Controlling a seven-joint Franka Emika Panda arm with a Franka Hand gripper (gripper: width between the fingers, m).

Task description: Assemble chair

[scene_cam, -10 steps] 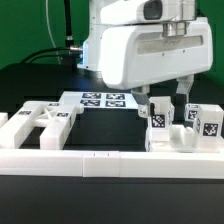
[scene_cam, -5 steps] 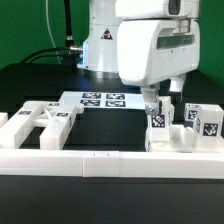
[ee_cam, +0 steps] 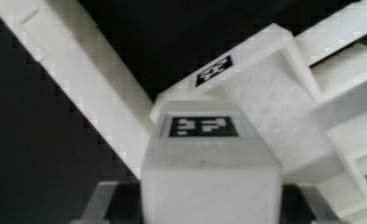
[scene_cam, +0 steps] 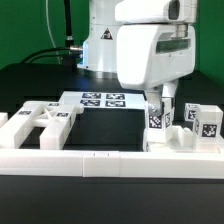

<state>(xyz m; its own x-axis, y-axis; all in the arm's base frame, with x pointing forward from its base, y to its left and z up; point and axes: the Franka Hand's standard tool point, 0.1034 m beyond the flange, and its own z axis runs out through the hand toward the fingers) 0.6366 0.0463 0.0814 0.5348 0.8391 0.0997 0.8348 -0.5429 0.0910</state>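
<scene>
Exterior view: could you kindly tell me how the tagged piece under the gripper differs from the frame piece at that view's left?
The tagged piece stands upright; the frame piece lies flat. The tagged piece is a narrow block; the frame piece is broad with open gaps. The tagged piece sits clasped between the gripper's fingers; the frame piece lies untouched, well apart. Both are matte white.

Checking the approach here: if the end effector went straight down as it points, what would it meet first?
Most likely the upright tagged chair piece directly below the end effector, which straddles that piece's top. Whether they touch is unclear.
</scene>
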